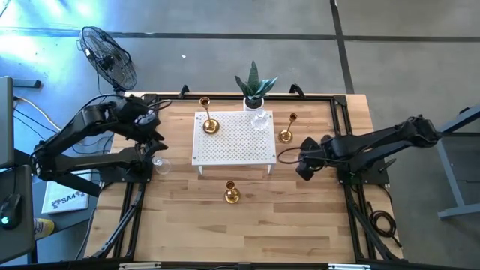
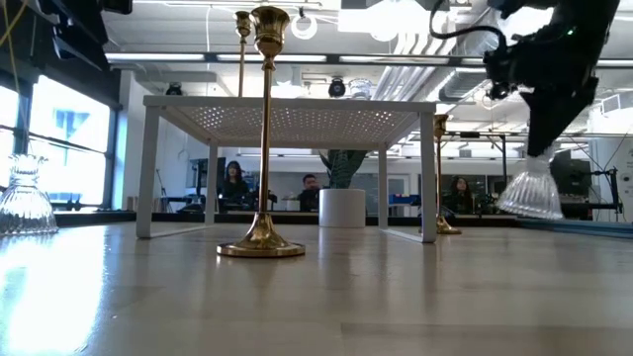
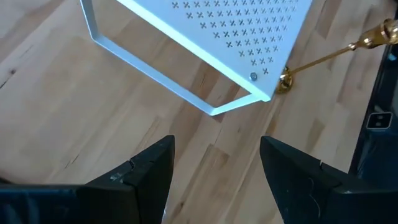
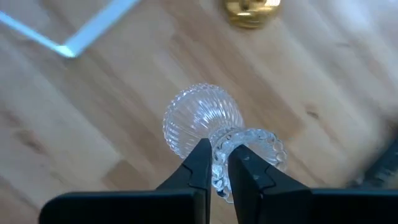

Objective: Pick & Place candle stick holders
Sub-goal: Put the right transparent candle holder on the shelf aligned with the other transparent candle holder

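Note:
A white perforated stand (image 1: 232, 139) carries a gold candle stick holder (image 1: 208, 124) and a clear glass one (image 1: 260, 120). Two more gold holders stand on their round bases on the table, one right of the stand (image 1: 286, 133) and one near the front (image 1: 232, 195). A glass holder (image 1: 160, 165) stands left of the stand, beside my open left gripper (image 1: 155, 142). My right gripper (image 1: 310, 157) is shut on another glass holder (image 2: 534, 193) just right of the stand. My right gripper pinches the glass holder's beaded top ring by its wall between its two fingers, one inside the ring and one outside. The fingers (image 4: 200, 158) come steeply from above. The holder hangs below them, slightly tilted, its ribbed flared base (image 2: 532, 198) lowest and clear of the table.
A green plant in a white pot (image 1: 255, 91) stands behind the stand at the far edge. A black frame (image 1: 341, 142) runs around the wooden table. A fan (image 1: 109, 56) stands beyond the far left corner. People sit in the room behind.

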{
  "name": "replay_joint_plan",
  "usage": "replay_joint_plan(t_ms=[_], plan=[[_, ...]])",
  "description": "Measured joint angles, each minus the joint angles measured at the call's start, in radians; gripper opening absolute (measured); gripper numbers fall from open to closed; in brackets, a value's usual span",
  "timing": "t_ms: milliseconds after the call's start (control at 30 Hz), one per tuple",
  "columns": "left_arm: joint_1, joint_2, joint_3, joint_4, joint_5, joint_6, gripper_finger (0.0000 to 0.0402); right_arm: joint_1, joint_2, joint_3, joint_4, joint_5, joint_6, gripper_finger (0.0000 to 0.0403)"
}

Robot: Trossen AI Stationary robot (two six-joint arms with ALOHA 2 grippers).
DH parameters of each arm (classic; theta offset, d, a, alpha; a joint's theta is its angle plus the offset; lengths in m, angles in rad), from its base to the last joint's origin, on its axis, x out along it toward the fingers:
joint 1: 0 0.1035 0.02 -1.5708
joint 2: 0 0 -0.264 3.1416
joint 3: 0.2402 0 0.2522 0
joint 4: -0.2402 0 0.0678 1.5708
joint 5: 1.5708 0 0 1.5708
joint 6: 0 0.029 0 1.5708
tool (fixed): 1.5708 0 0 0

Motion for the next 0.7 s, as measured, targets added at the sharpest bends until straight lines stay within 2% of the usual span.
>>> replay_joint_plan(t_ms=[167,367,700], plan=[[0.000,-0.042,0.000,0.002,0.000,-0.009,0.0232,0.048,-0.001,0.088,-0.190,0.032,0.092,0.0024],[0.000,-0.094,0.000,0.081,0.017,0.013,0.0232,0.097,0.006,0.250,-0.268,0.067,0.090,0.0024],[0.000,-0.158,-0.110,0.386,0.221,0.130,0.0232,0.095,0.155,0.649,-0.372,0.165,-0.115,0.0024]])
